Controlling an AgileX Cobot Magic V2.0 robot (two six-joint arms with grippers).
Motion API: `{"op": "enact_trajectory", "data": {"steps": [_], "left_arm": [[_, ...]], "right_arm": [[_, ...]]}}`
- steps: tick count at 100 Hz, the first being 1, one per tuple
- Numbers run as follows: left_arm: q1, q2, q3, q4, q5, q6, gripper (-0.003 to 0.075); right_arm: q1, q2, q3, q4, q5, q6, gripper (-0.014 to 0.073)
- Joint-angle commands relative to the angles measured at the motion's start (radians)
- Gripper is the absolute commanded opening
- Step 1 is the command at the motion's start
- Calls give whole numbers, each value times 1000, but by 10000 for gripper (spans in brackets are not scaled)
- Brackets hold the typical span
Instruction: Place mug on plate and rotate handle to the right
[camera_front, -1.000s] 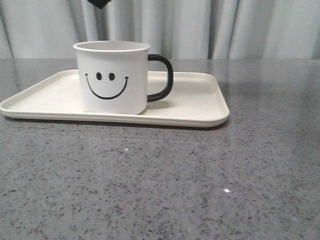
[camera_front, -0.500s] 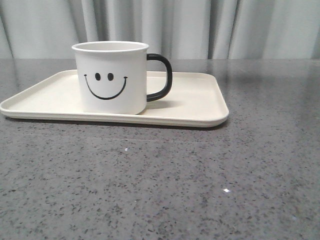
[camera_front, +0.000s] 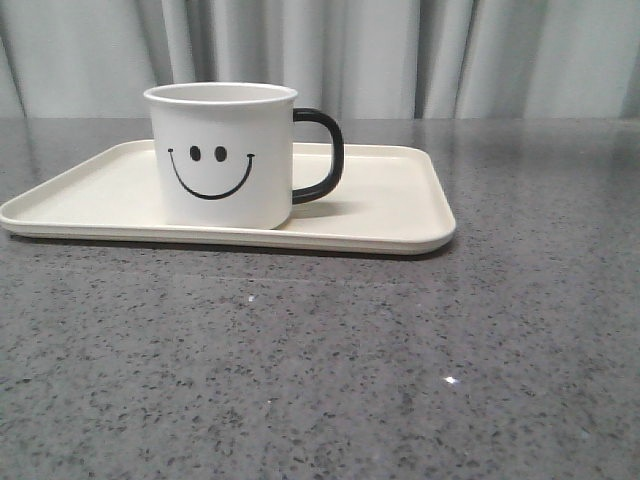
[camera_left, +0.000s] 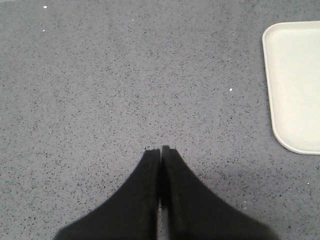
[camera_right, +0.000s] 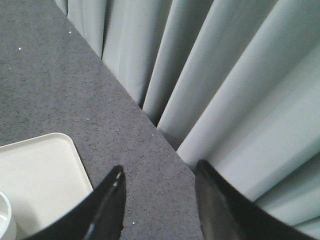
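White enamel smiley mug stood on cream rectangular plate | glossy black handle pointed right | left gripper jaws together over counter | right gripper jaws apart, nearer, empty

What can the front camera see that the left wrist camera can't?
Only the front view shows the mug with its smiley face, its black handle pointing right, and the curtain behind. Only the left wrist view shows the left gripper, its fingers shut together over bare table. Both show the plate and the speckled grey table, though the wrist view catches just one end of the plate.
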Motion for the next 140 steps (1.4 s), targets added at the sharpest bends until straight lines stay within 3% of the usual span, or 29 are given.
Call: {"op": "enact_trajectory", "data": {"steps": [1, 39, 88, 140], "left_arm": [[1, -2, -27, -1, -66, -8, -20], [1, -2, -27, -1, -66, -8, -20], [1, -2, -27, -1, -66, -8, -20], [1, -2, -27, -1, -66, -8, -20]], "right_arm": [[-42, -68, -27, 70, -33, 4, 348], [-231, -143, -27, 248, -101, 1, 348], [-435, -166, -27, 443, 13, 3, 323], [-587, -166, -27, 495, -15, 34, 283]]}}
